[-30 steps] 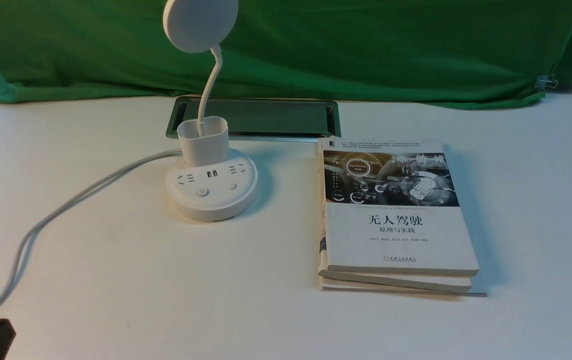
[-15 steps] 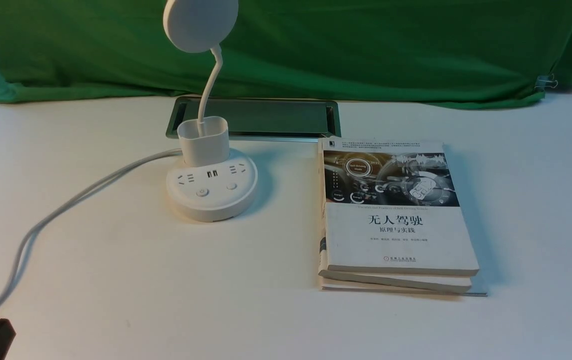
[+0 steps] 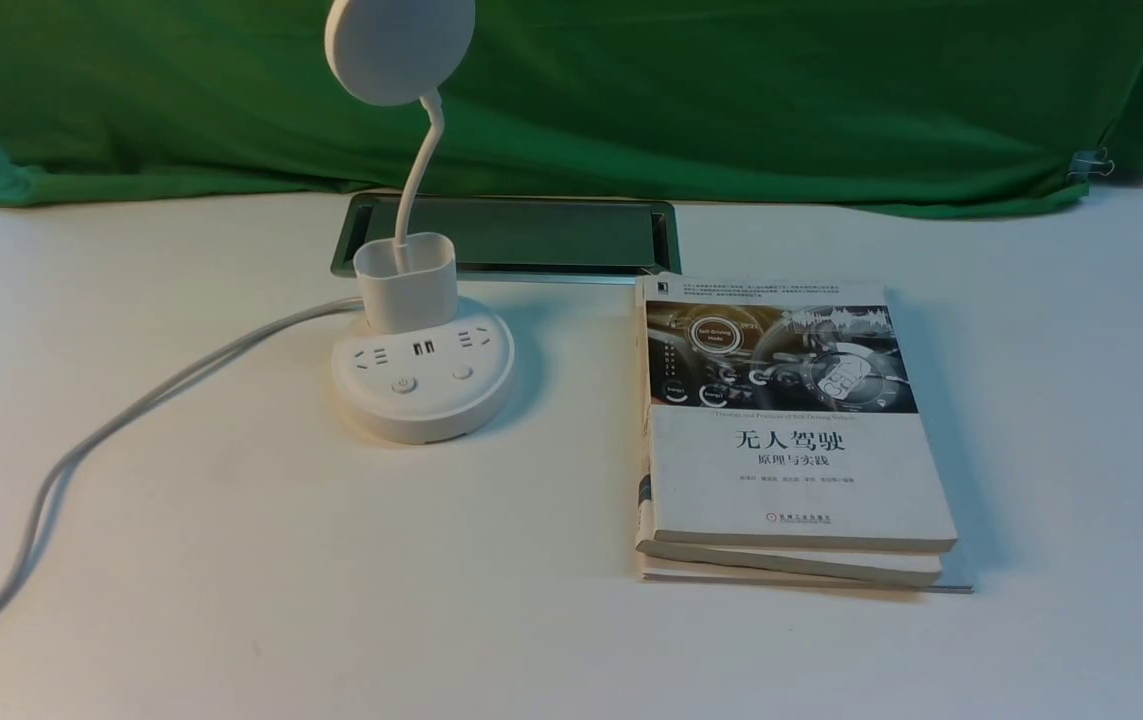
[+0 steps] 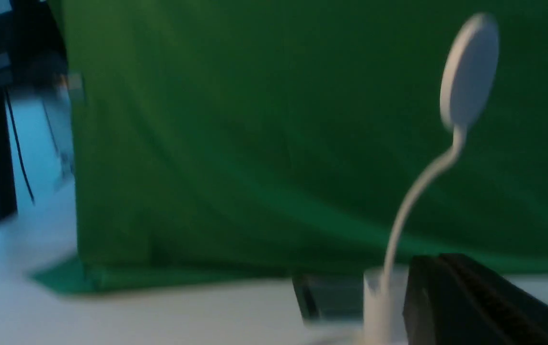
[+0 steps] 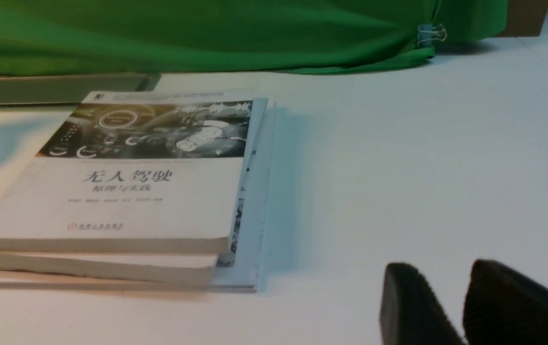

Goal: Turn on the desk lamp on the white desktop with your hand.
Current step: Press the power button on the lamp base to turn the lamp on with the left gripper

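The white desk lamp point(image 3: 421, 375) stands on the white desktop point(image 3: 281, 560) left of centre, its disc head point(image 3: 399, 45) up on a bent neck. Two buttons point(image 3: 404, 384) sit on the round base, and its white cord point(image 3: 131, 410) runs off to the near left. Neither gripper shows in the front view. In the blurred left wrist view, my left gripper point(image 4: 439, 261) is shut and empty, with the lamp head point(image 4: 468, 72) and cup holder point(image 4: 377, 302) just beyond it. My right gripper point(image 5: 446, 275) is slightly open and empty, low over bare desktop point(image 5: 398, 167).
Stacked books point(image 3: 791, 430) lie right of the lamp; they also show in the right wrist view point(image 5: 125, 191). A metal-framed cable slot point(image 3: 531, 235) is behind the lamp. Green cloth point(image 3: 731, 90) hangs along the back, with a clip point(image 3: 1091, 165) at its right.
The dark piece of my left arm at the bottom left corner of the front view has left the frame. The lamp and books have not moved.
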Tool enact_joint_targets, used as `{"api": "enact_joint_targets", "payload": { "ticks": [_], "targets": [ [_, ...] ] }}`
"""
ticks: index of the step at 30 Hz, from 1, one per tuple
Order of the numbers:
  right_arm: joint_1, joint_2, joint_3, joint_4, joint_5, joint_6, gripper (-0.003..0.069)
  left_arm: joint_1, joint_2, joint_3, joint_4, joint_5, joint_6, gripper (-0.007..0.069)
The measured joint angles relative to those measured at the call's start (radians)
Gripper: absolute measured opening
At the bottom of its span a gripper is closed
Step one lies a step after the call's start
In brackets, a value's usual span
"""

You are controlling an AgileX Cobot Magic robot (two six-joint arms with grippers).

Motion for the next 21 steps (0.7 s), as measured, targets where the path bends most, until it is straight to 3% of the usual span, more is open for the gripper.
{"api": "enact_joint_targets", "payload": {
  "ticks": [6,8,12,19,21],
  "targets": [
    [0.0,0.0,0.0,0.0,0.0,0.0,0.0241,0.0,0.0,0.0,0.013,-0.384,-0.007,0.0001],
    [0.0,0.0,0.0,0.0,0.0,0.0,0.0241,0.0,0.0,0.0,-0.009,-0.527,-0.113,0.0001],
    [0.0,0.0,0.0,0.0,0.0,0.0,0.0241,0.0,-0.002,-0.007,-0.06,-0.663,-0.251,0.0005],
    [0.0,0.0,0.0,0.0,0.0,0.0,0.0241,0.0,0.008,-0.264,-0.086,-0.466,-0.252,0.0022],
    [0.001,0.0,0.0,0.0,0.0,0.0,0.0241,0.0,0.06,-0.414,-0.086,-0.27,-0.178,0.0023]
  ]
}}
